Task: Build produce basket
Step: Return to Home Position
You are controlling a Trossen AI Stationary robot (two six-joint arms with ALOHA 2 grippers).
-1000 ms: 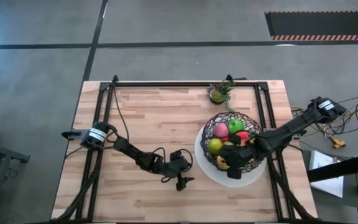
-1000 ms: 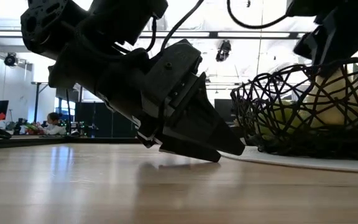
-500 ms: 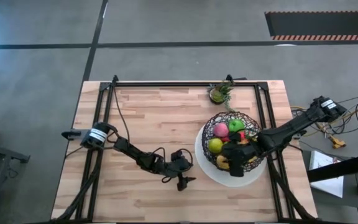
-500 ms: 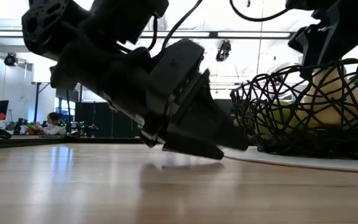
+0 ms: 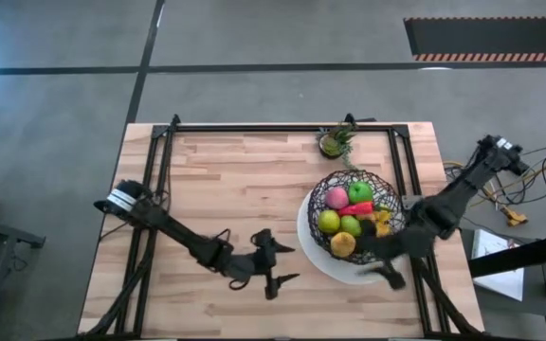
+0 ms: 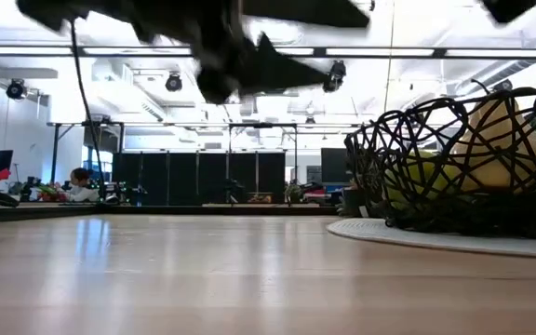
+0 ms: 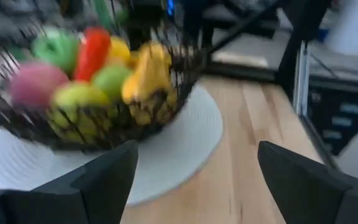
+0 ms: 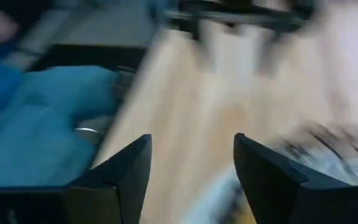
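The dark woven wire basket [image 5: 383,201] stands on a flat white plate [image 5: 317,256] at the table's right. In it lie a pink fruit [image 5: 336,199], green apples [image 5: 359,192], a red piece [image 5: 364,208], a yellow-green fruit [image 5: 328,222] and orange pieces [image 5: 342,243]. My left gripper [image 5: 286,264] is open and empty above the table, left of the plate; its wrist view faces the basket [image 7: 17,118]. My right gripper [image 5: 390,273] is open and empty over the plate's near edge, outside the basket. The low view shows the basket [image 6: 408,158] at right.
A small green potted plant [image 5: 335,142] stands at the far edge behind the basket. Black frame rails [image 5: 164,166] run along the table's left, right and far sides. Cables and papers [image 5: 500,213] lie beyond the right edge. Bare wood stretches left of the plate.
My right gripper has drawn out of the basket and gone quickly toward the table's near edge, still over the plate. My left gripper has risen from just above the table and stayed over about the same spot. The basket and plate have stayed in place.
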